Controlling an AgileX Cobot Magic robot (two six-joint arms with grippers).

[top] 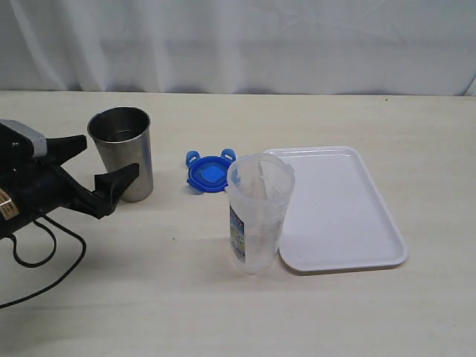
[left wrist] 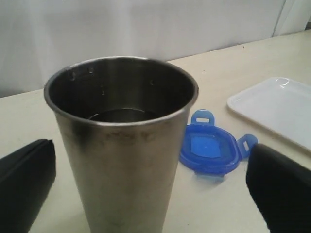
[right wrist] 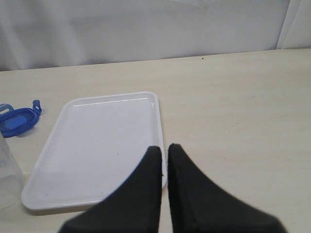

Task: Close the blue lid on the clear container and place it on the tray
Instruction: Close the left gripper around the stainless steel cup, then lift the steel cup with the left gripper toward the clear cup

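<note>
Left gripper (top: 109,155) is spread wide open with nothing in it, jaws standing either side of the steel cup (top: 134,152), which fills the left wrist camera dead ahead. I cannot tell whether either finger touches the cup.

The prize is the steel cup. The blue lid (top: 208,172) lies flat on the table (top: 223,312), at about 3 o'clock from the left gripper in the exterior view, just past the cup. From the wrist camera it (left wrist: 210,148) peeks out beside the cup. By my reading the left arm is the nearer one, but the cup stands between it and the lid.

The right gripper (right wrist: 164,149) is clenched shut on nothing, hanging over the near edge of the tray (right wrist: 97,145), with the lid (right wrist: 17,120) just off the tray's left side.

The lid is a rounded square, and its tabs give it an axis to line up on. It is bright blue, its snap tabs are flipped outward, and there is a paler square patch at the centre.

The clear container (top: 256,216) stands upright and open-mouthed at 5 o'clock from the lid, label facing left. The white tray (top: 349,151) lies at its 3 o'clock, just beside it and bare.
</note>
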